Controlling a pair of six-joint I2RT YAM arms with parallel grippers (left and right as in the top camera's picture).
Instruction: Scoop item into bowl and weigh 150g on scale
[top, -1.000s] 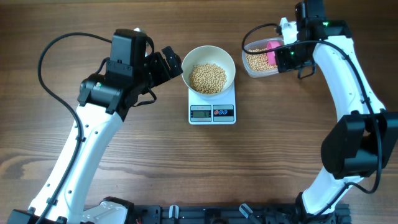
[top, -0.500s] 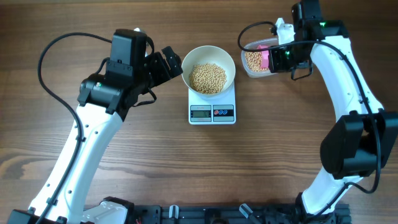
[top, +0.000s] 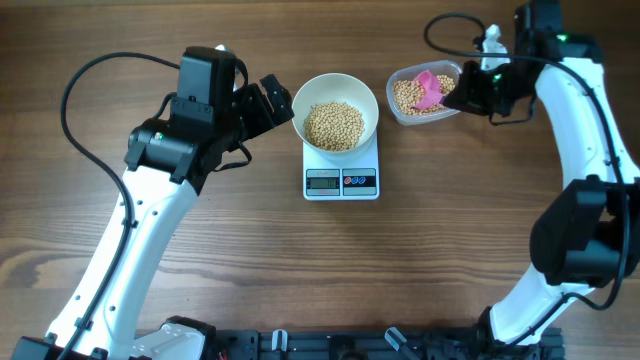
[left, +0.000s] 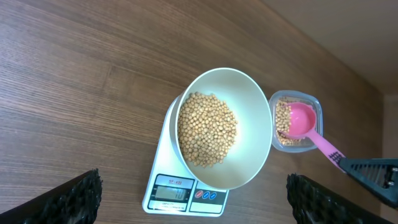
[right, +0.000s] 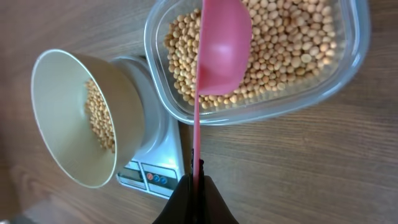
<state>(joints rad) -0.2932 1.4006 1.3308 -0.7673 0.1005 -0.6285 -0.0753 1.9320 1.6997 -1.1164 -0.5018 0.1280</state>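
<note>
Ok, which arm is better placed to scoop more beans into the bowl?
Right. The right gripper is shut on the pink scoop resting in the bean tub. The left gripper hangs open, empty.

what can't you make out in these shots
- Scale reading: digits too small in overhead, blurred in left wrist.
- Beans under the scoop: its cup covers them, right wrist.
- Right tool: only fingertips show, bottom edge cuts the rest, right wrist.
- Scale top: mostly under the bowl, overhead.

Scale (top: 341, 183) display digits too small to read; scale platform mostly hidden under bowl (top: 335, 85); left gripper (left: 196, 190) fingers cut off by bottom edge; tub (right: 280, 111) far rim cropped, right wrist view; pink scoop (right: 221, 46) handle end hidden inside right gripper (right: 194, 198).
</note>
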